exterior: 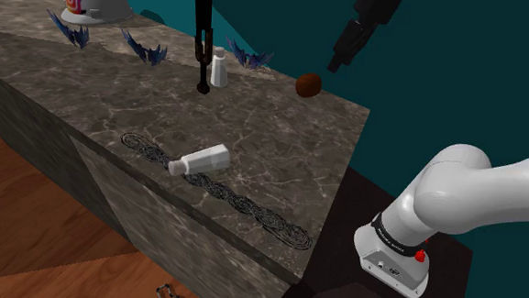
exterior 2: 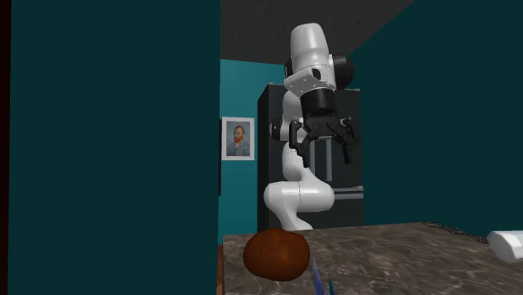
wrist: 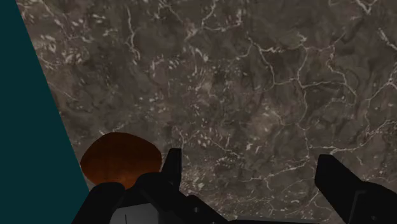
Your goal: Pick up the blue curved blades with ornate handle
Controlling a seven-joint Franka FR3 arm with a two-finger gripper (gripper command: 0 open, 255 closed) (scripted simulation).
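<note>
I see my hand (wrist: 251, 175) hang above the grey marbled table (wrist: 254, 76), fingers spread wide and gripping nothing. In the wrist view a round brown lump (wrist: 119, 159) sits just beside one finger. The shoulder view adds the blue curved blades (exterior: 248, 56) near the table's far edge, beside an upright white bottle (exterior: 219, 68) and apart from the hand. Two similar blue sets (exterior: 146, 51) lie further toward that view's left.

Three look-alike sets of dark blue, curved, spiky blades stand in the shoulder view's upper left, spaced along the counter's (exterior: 254, 143) far edge: left blades (exterior: 68, 34), middle blades (exterior: 146, 51), right blades (exterior: 248, 56). Each set fans upward. Their handles cannot be made out.
</note>
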